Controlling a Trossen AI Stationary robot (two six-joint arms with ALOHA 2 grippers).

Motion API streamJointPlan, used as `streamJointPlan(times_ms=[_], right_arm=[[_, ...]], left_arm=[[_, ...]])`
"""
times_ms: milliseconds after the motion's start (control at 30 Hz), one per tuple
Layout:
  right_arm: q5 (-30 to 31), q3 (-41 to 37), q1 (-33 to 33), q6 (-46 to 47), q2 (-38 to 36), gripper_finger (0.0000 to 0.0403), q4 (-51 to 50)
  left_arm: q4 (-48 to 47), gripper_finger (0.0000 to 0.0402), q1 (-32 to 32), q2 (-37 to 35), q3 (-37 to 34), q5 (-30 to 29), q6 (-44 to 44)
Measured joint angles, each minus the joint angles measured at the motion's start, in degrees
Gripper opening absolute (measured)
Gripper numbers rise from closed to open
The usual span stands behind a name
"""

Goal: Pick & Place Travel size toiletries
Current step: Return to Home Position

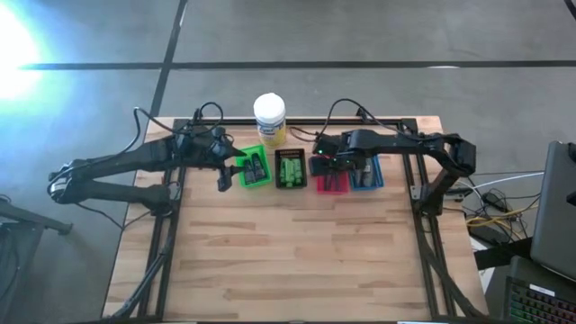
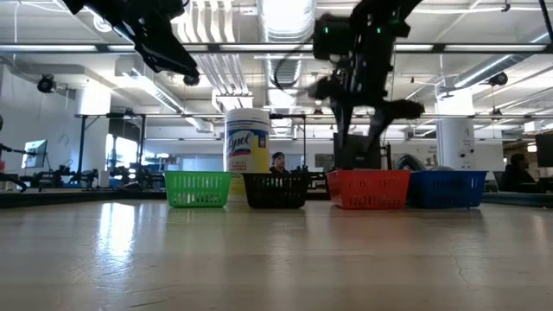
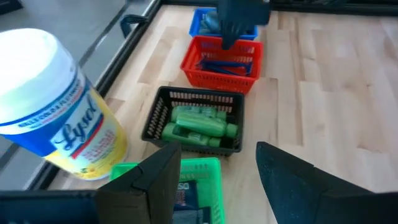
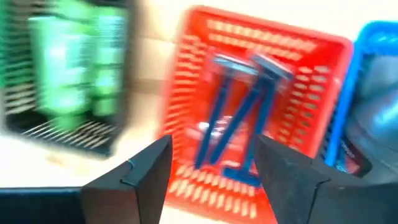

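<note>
Four slotted baskets stand in a row near the table's far edge. The green basket (image 1: pixel 254 168) holds dark grey tubes (image 3: pixel 186 194). The black basket (image 1: pixel 290 169) holds bright green packs (image 3: pixel 198 122). The red basket (image 1: pixel 331 177) holds slim dark blue sticks (image 4: pixel 236 121), and the blue basket (image 1: pixel 365 171) holds grey tubes (image 4: pixel 373 118). My left gripper (image 3: pixel 217 152) hovers open over the green basket's left side (image 1: pixel 225 171) and holds nothing. My right gripper (image 4: pixel 212 144) hangs open above the red basket (image 1: pixel 329 165) and is empty too.
A big yellow jar with a white lid (image 1: pixel 269 119) stands on the table just behind the green and black baskets, close to my left arm. The near half of the wooden table (image 1: pixel 297 261) lies in front of the baskets. A laptop (image 1: pixel 553 216) sits off the right edge.
</note>
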Motion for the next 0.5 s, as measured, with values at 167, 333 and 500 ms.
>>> streamJointPlan(times_ms=[167,333,500], right_arm=[[0.2,5.9,2.2,-11.1,-2.4,0.0237,-0.8],[-0.8,12.4,1.9,-15.3,-4.6,0.0254,-2.7],[-8.0,15.5,2.0,-23.8,-8.0,0.027,6.0]], left_arm=[[0.1,0.0213,0.7,0.0,0.0,2.4,-1.3],[0.2,0.0213,3.4,0.6,1.4,4.1,-1.4],[0.1,0.0213,5.4,1.8,2.8,5.3,-1.9]])
